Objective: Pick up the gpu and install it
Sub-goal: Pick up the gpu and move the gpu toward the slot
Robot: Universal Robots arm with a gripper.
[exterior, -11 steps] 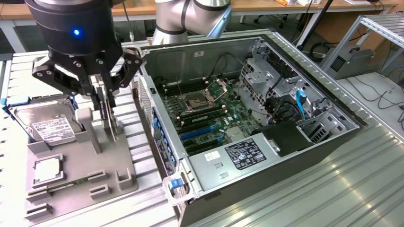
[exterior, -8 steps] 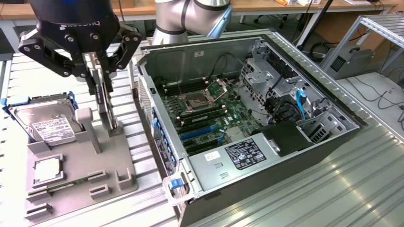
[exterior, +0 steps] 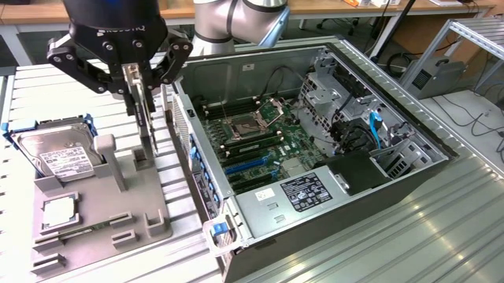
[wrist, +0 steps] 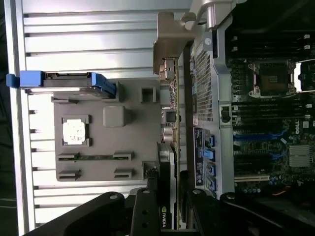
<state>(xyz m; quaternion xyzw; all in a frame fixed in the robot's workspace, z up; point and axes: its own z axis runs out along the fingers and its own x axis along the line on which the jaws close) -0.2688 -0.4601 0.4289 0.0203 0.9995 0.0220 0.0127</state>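
gripper (exterior: pixel 138 82) clamped narrow on top edge of gpu (exterior: pixel 148 127) | gpu upright, over gray holder tray (exterior: pixel 102 206) on desk (exterior: pixel 441 236) | just beside open PC case (exterior: pixel 315 147), outside it | hard drive (exterior: pixel 59 153) sits in tray

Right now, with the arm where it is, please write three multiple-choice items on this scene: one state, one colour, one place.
1. The computer case is: A. closed B. open on one side C. upside down
2. The carrier of the hard drive is: A. red B. blue C. yellow
3. The gpu is: A. seated in the case B. flat on the hard drive C. upright in the gripper, at the gray holder tray, outside the case
Answers: 1 B, the motherboard shows; 2 B, a blue frame edges the drive; 3 C, the gripper is shut on the card at the tray.
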